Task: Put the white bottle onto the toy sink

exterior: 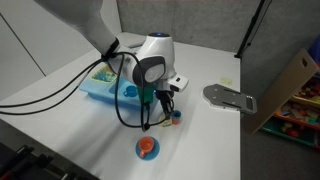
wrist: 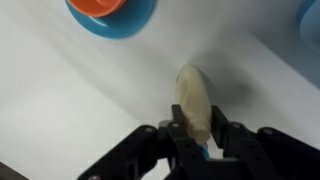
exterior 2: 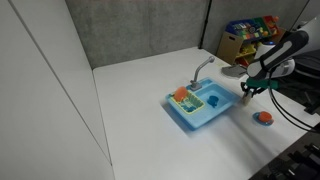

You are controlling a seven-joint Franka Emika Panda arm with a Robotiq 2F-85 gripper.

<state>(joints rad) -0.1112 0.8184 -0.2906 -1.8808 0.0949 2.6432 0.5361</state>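
- Nearest the wrist lens, your gripper (wrist: 197, 132) has its black fingers (wrist: 176, 135) drawn narrow around the near end of the white bottle (wrist: 194, 98). The bottle's far end pokes out ahead of them over the white table (wrist: 60, 100).
- By my reading, the grasp is made and the carry has not begun. I cannot tell whether the bottle has left the tabletop.
- Next you need a lift, then a short move left to the toy sink (exterior 2: 200, 110), which sits near the gripper in both exterior views.
- The bottle is tiny, rounded and smooth, whitish with a tan tinge. It will probably be slippery, so keep the pinch firm.
- The sink is light blue rigid plastic, rectangular, with a darker basin and a grey curved faucet (exterior 2: 203, 68). Set the bottle down clear of that spout.
- An orange piece (wrist: 110, 8) on a blue disc lies farther along the table, so steer around it.
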